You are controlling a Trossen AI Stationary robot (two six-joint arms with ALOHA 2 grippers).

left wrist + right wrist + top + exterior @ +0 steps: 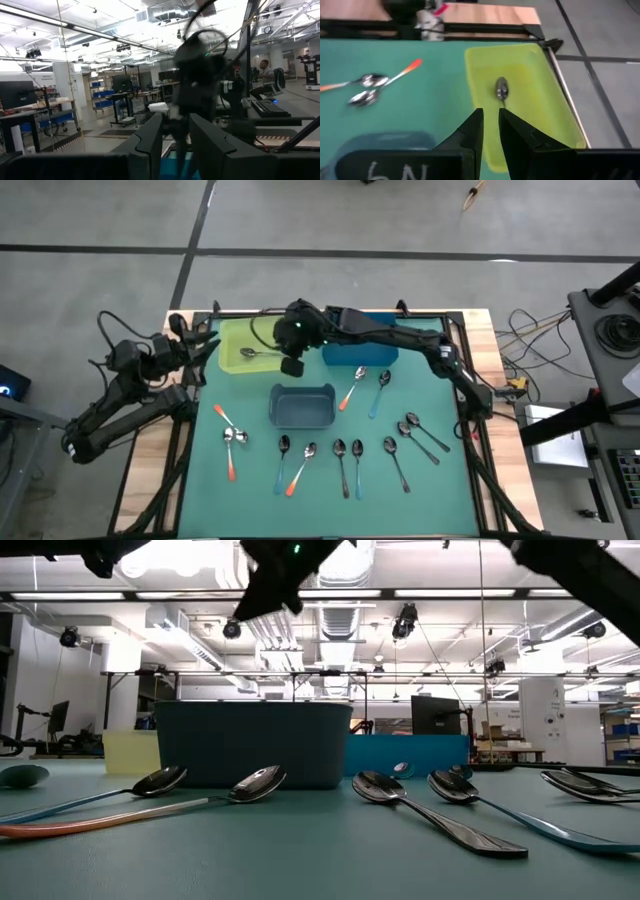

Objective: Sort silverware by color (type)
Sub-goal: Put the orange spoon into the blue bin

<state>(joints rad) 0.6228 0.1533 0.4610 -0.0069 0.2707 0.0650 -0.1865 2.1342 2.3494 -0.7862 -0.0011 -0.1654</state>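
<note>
Nearest the front edge, most spoons point(343, 455) lie loose in a row, awaiting sorting. Beyond the grey bin point(302, 405), the right gripper point(293, 366) hangs empty, fingers narrowly parted, beside the yellow bin point(228, 345) holding one dark spoon point(502, 88), seemingly just dropped; the left gripper point(175, 137), slightly spread, waits at the table's side.

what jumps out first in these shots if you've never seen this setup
The right arm stretches across the green table, its right gripper hanging by the yellow bin, where one dark spoon already lies. A scatter of spoons with orange, blue and dark handles lies in front of the grey bin. The left gripper waits at the table's left edge.
</note>
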